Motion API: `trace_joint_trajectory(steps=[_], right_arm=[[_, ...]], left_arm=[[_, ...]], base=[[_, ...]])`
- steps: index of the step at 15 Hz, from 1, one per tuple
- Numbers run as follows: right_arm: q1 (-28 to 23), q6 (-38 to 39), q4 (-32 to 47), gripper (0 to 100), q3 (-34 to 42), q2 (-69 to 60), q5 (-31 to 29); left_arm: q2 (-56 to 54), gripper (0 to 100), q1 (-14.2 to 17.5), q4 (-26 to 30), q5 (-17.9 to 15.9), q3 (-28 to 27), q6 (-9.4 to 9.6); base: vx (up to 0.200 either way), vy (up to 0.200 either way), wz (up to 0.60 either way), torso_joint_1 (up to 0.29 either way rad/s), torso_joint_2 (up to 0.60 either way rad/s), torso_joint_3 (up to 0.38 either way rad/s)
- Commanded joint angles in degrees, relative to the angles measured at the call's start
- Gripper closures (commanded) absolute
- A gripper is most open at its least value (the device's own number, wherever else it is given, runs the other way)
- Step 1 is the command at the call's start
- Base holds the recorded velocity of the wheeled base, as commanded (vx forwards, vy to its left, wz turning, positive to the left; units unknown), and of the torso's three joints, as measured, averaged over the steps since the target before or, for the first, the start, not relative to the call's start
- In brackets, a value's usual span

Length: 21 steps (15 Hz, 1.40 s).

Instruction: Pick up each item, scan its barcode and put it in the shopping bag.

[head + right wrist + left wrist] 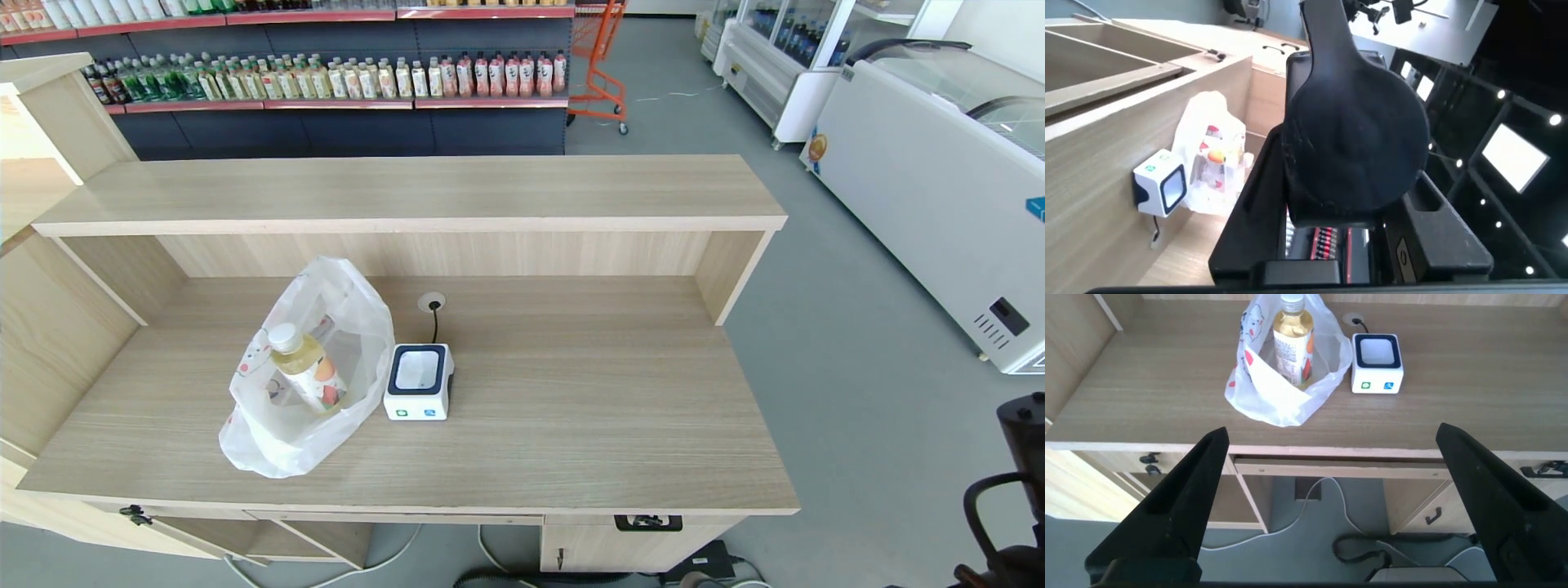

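A white plastic shopping bag [269, 441] stands open on the left part of the wooden counter [588, 408]. Inside it a bottle [306, 371] of yellow drink with a white cap leans against the bag. A white barcode scanner [419, 380] sits right beside the bag. In the left wrist view my left gripper [1333, 433] hangs open and empty off the counter's front edge, with the bag [1278, 396], bottle [1292, 339] and scanner [1377, 363] farther off. My right gripper [1347, 212] is off to the side of the counter, fingers closed on a black object, facing the bag [1212, 163] and scanner [1159, 188].
A raised shelf [408, 192] runs along the counter's back, with side walls at both ends. The scanner's cable goes into a grommet [432, 302]. Chest freezers [931, 180] stand on the right, an orange cart [600, 61] and bottle shelves [326, 77] behind.
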Motion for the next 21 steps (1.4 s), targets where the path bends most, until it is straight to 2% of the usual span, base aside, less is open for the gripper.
trace_joint_trajectory(steps=[1,18,20,21], right_arm=[[-0.62,-4.58,-0.04,100,0.08,-0.25,-0.01],[-1.85,-4.58,0.05,100,0.17,0.02,1.4],[-5.63,-2.71,-0.48,100,-0.88,1.16,1.4],[-6.95,1.95,-0.92,100,-1.5,1.25,1.4]], left_arm=[[-0.02,0,0.0,-0.01,-0.01,0.01,-0.02],[-0.02,0,0.0,-0.01,-0.01,0.01,-0.02],[-0.02,0,0.0,-0.01,-0.01,0.01,-0.02],[-0.02,0,0.0,-0.01,-0.01,0.01,-0.02]], base=[[0.0,0.0,0.0,0.0,0.0,0.0],[0.0,0.0,0.0,0.0,0.0,0.0],[0.0,0.0,0.0,0.0,0.0,0.0],[0.0,0.0,0.0,0.0,0.0,0.0]])
